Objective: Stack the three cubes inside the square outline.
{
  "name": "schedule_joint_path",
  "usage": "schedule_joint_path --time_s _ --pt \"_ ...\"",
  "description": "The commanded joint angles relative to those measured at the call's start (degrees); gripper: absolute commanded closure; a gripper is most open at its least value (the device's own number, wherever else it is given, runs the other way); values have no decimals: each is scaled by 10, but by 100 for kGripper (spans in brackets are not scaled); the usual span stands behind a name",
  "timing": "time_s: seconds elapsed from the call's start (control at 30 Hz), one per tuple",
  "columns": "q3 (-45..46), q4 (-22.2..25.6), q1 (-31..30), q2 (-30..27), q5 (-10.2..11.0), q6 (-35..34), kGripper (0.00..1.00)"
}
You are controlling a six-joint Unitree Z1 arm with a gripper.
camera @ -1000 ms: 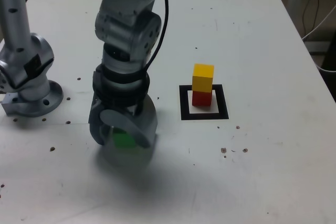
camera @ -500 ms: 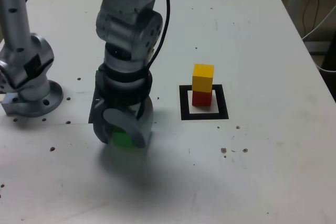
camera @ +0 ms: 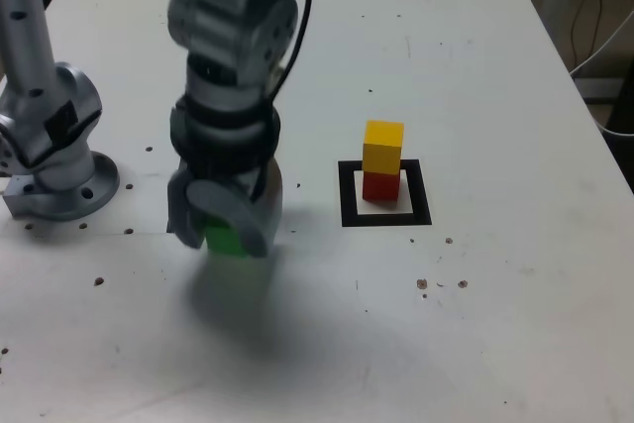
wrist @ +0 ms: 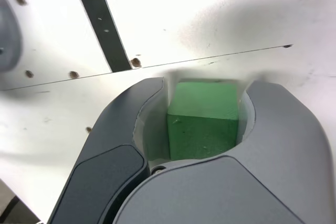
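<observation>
Gripper [camera: 226, 230] clamped on green cube [wrist: 202, 119], clear of table. Yellow cube [camera: 383, 146] sits on red cube [camera: 380, 185] inside square outline [camera: 348, 195]; green likely tops it.

The green cube [wrist: 202, 119] looks matt and faintly grainy. The gripper [wrist: 197, 129] is smooth grey plastic. The white surface [camera: 495, 76] is matt and speckled.

We can't read any text, labels, brand marks or numbers in either view. The cube faces are plain and the arm housing carries no lettering we can make out.
</observation>
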Motion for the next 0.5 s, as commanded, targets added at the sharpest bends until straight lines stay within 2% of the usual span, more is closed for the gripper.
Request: schedule_joint_path --time_s 0.0,0.17,0.33,0.47 --pt "-29 40 14 -11 9 10 89" --pt "-105 132 87 -14 19 88 89" --pt "-205 194 161 -4 35 171 89" --pt "-299 239 204 30 45 215 89"
